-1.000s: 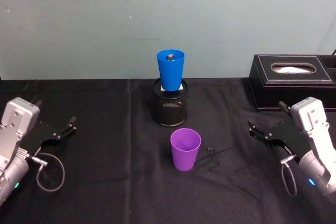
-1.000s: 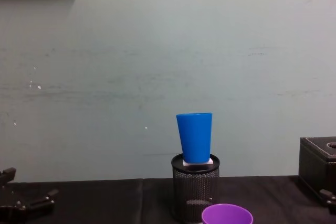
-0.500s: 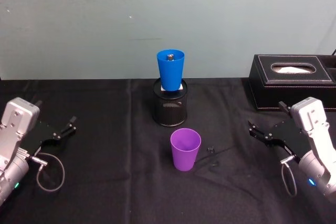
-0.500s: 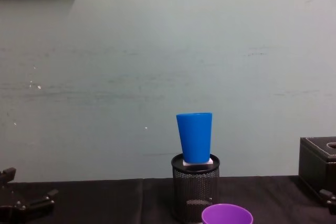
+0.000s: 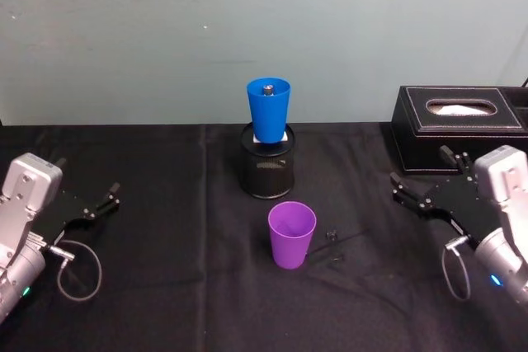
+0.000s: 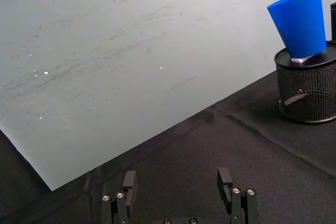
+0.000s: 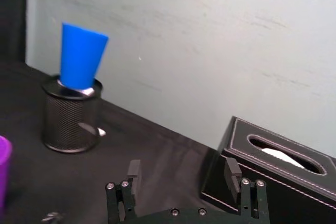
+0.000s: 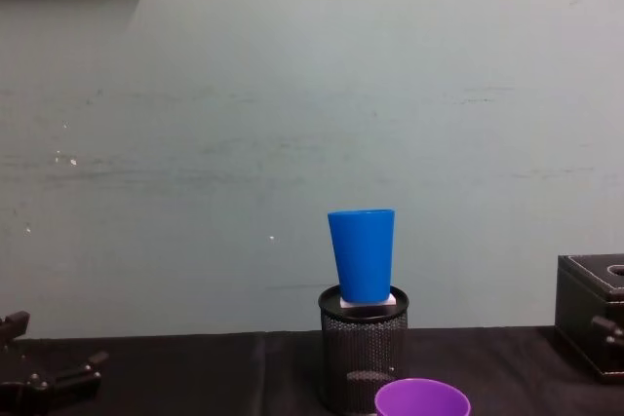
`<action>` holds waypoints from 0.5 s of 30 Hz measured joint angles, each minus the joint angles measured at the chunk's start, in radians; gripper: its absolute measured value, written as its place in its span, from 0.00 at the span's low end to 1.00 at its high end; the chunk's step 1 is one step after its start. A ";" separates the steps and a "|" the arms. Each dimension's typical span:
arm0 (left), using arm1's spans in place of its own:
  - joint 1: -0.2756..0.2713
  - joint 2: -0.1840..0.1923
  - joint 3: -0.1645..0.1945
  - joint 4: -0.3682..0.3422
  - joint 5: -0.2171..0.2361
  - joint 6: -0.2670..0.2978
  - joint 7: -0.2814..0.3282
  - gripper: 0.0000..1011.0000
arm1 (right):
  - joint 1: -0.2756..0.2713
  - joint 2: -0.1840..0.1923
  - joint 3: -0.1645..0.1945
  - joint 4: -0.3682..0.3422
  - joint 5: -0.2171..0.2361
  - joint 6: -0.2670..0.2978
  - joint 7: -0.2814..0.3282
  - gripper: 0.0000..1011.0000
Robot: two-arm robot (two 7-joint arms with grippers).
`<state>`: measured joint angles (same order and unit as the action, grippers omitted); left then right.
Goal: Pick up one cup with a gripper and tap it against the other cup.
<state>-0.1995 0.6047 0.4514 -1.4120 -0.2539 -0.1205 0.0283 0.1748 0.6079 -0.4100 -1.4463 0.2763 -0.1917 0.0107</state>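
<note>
Head view: a purple plastic tumbler (image 5: 291,234), smooth and tapered, stands upright on its own near the middle of the black-clothed tabletop (image 5: 165,286). Behind it, a bright blue plastic tumbler (image 5: 268,109) is perched upright on top of a black wire-mesh pen holder (image 5: 266,172), apart from the purple cup. The left hand (image 6: 177,182) sits low at the tabletop's left side, fingers spread and empty. The right hand (image 7: 183,170), likewise spread and empty, is at the right, just in front of a black tissue box (image 5: 458,125). Both hands are well apart from the cups.
</note>
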 joint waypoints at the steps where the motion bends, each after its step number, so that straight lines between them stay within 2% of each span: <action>1: 0.000 0.000 0.000 0.000 0.000 0.000 0.000 0.99 | -0.006 0.002 0.004 -0.005 0.006 -0.005 0.008 0.99; 5: 0.000 0.000 0.000 0.000 0.000 0.000 0.000 0.99 | -0.044 0.018 0.020 -0.034 0.065 -0.041 0.082 0.99; 6: 0.000 0.000 0.000 0.000 0.000 0.000 0.000 0.99 | -0.061 0.027 0.021 -0.045 0.093 -0.056 0.126 0.99; 9: 0.000 0.000 0.000 0.000 0.000 0.000 0.000 0.99 | -0.083 0.041 0.019 -0.056 0.131 -0.076 0.194 0.99; 10: 0.000 0.000 0.000 0.000 0.000 0.000 0.000 0.99 | -0.096 0.048 0.014 -0.060 0.151 -0.088 0.239 0.99; 15: 0.000 0.000 0.000 0.000 0.000 0.000 0.000 0.99 | -0.114 0.052 -0.016 -0.059 0.174 -0.107 0.342 0.99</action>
<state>-0.1995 0.6047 0.4513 -1.4120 -0.2539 -0.1205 0.0283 0.0608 0.6604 -0.4258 -1.5048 0.4499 -0.2984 0.3524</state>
